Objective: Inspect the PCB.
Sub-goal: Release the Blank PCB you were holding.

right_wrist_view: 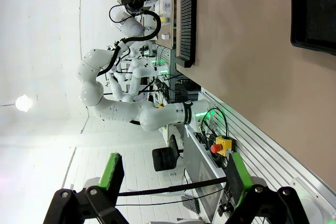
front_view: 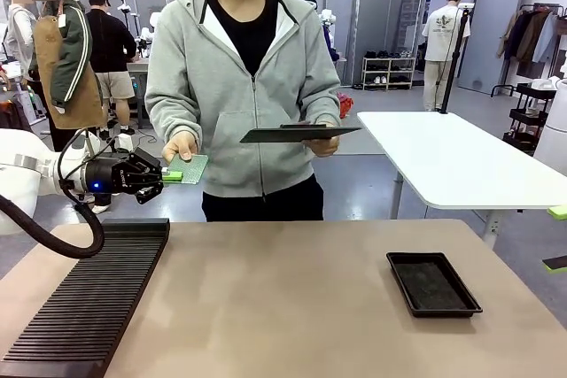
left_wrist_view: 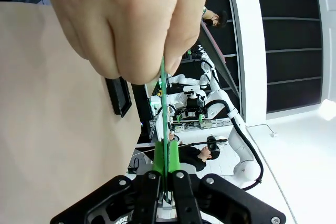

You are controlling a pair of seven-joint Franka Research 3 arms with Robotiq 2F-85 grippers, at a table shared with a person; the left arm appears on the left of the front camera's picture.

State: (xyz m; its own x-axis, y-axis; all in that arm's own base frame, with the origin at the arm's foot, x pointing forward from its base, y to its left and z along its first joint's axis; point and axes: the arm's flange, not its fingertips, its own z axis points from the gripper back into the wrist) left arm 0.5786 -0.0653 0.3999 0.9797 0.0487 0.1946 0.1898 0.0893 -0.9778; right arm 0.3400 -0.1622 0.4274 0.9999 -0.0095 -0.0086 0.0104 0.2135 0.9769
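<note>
Front view: the left gripper (front_view: 165,176) is clamped on one edge of the PCB (front_view: 190,168), held in mid-air before the person, whose hand (front_view: 180,145) grips the opposite edge. This looks like a handover half made, with the inspection likely yet to come. Left wrist view: the board runs edge-on from the shut pads to the pinching hand. Right wrist view: the right gripper (right_wrist_view: 174,176) stands wide apart, holding nothing.

blk tray (front_view: 433,285), slotted rack (front_view: 89,300)
</note>
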